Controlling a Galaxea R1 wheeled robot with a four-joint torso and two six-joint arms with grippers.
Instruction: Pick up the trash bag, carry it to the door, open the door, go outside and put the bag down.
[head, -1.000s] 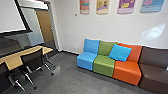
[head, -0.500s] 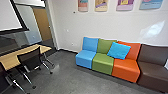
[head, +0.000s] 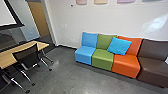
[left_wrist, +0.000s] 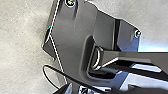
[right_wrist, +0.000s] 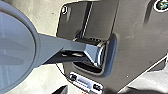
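Note:
In the head view a brown wooden door (head: 39, 17) stands at the upper left, beyond an opening with a grey frame (head: 49, 22). At the lower edge of the left wrist view is a dark, pointed part that looks like my left gripper (left_wrist: 65, 89), over the robot's own base. A similar dark part, apparently my right gripper (right_wrist: 61, 90), shows at the lower edge of the right wrist view. What either one holds, I cannot tell.
A light wood table (head: 23, 48) with black mesh chairs (head: 28, 56) is at the left, below a screen (head: 6, 15). Along the wall at the right runs a row of blue, green, orange and brown seats (head: 102, 58), with a blue cushion (head: 119, 45) on it.
The head camera's picture has shifted: seats and doorway sit higher, and the table lies further left. More floor shows in front of the seats. The cushion rests as before.

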